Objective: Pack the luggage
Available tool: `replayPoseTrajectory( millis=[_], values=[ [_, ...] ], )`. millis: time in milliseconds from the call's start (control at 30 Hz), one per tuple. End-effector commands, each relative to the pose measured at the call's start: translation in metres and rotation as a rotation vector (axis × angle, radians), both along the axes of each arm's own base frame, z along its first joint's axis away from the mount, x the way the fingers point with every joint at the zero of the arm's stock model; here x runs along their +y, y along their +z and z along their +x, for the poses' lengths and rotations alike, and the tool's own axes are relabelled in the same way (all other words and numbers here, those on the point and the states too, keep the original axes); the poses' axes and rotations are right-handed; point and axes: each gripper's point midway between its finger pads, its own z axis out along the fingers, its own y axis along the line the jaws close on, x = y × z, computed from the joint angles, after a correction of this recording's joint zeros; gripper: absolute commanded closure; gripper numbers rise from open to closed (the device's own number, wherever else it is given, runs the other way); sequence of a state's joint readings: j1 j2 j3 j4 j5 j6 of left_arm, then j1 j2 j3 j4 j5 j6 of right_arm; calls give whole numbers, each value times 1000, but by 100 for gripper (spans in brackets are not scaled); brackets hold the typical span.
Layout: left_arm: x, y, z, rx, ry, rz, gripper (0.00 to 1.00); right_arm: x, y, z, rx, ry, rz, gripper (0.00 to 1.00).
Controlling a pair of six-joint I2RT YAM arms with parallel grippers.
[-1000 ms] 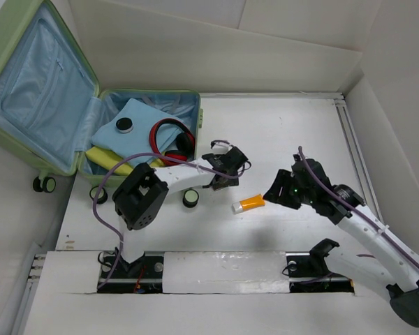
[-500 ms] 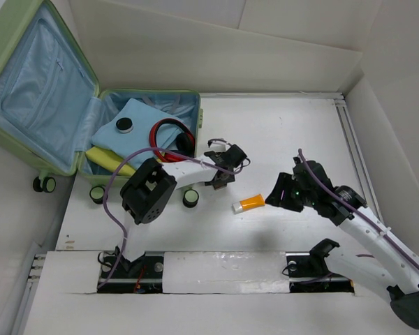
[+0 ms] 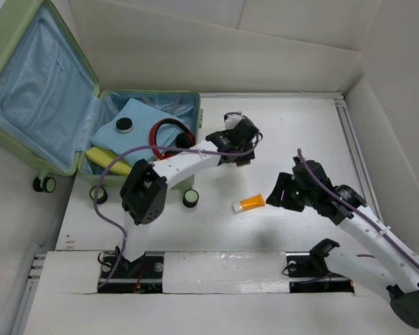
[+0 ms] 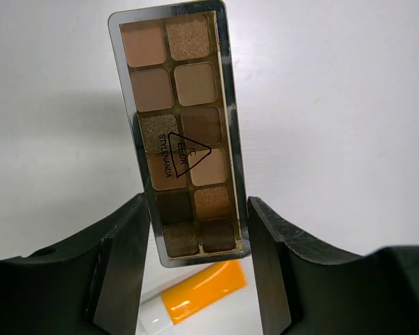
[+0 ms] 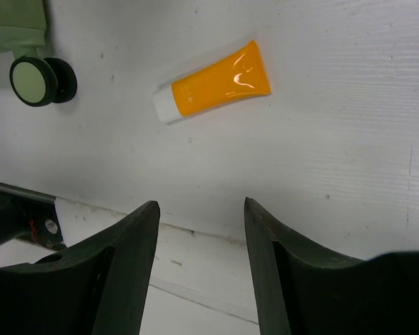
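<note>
I'm holding the palette (image 4: 181,132) by its near end in the left gripper (image 4: 199,218), jaws seemingly pinching its long sides. The luggage (image 3: 35,91) is lying open, far left of it. The right gripper (image 5: 199,216) is hanging wide over the tube (image 5: 213,82).
</note>
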State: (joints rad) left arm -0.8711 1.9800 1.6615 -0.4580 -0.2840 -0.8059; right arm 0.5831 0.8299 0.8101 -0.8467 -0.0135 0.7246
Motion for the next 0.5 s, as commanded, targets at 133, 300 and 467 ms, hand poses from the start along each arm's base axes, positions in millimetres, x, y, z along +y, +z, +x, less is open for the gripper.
replayPoseTrajectory(
  millis=[133, 300, 467],
  values=[
    [123, 156, 61, -264, 203, -154, 77, 14, 12, 15, -40, 23, 41, 42],
    [240, 162, 86, -292, 393, -132, 76, 21, 9, 22, -35, 31, 47, 42],
    [339, 135, 92, -270, 556, -105, 72, 26, 2, 26, -22, 24, 33, 42]
  ],
)
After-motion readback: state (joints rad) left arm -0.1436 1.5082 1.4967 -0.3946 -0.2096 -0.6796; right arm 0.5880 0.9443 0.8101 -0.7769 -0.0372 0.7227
